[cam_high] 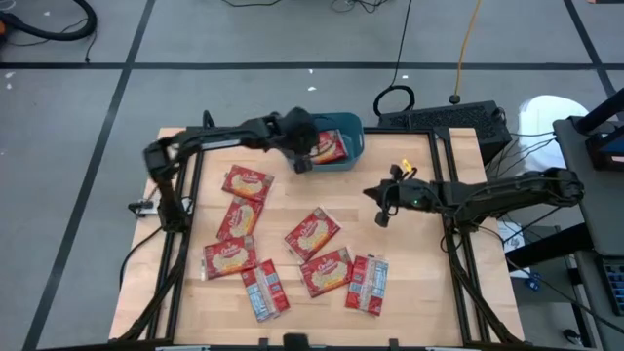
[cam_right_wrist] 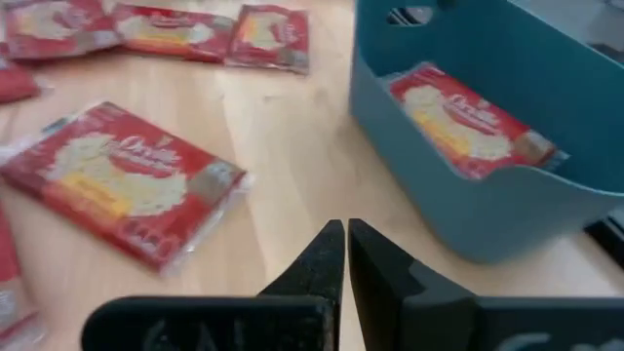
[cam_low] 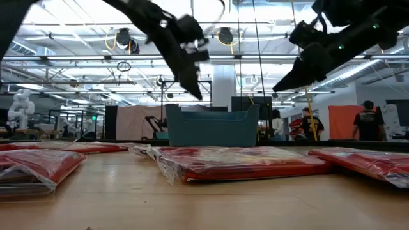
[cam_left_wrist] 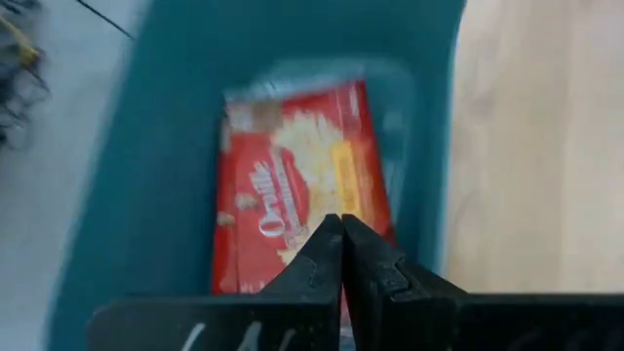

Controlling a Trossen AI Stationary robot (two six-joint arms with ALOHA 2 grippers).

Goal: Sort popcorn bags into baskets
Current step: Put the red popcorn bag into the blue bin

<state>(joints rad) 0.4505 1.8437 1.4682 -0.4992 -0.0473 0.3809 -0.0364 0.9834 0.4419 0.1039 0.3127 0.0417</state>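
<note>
The teal basket (cam_high: 353, 132) stands at the table's far edge, and one red popcorn bag (cam_left_wrist: 297, 185) lies flat on its floor, label up. My left gripper (cam_high: 303, 162) hangs shut and empty above the basket's left side; in its wrist view the shut fingertips (cam_left_wrist: 341, 234) stand over the bag. Several more popcorn bags lie flat on the table, among them a bag (cam_high: 246, 181) left of the middle and a bag (cam_high: 312, 234) at the middle. My right gripper (cam_high: 382, 213) hovers shut and empty over bare wood right of the middle, near side of the basket (cam_right_wrist: 487, 185).
Two bags at the near side (cam_high: 263, 289) (cam_high: 367, 283) show red-white backs. Dark frame rails (cam_high: 458, 244) run along the table's left and right sides. A black box (cam_high: 444, 119) sits at the far right corner. Bare wood lies between the basket and the bags.
</note>
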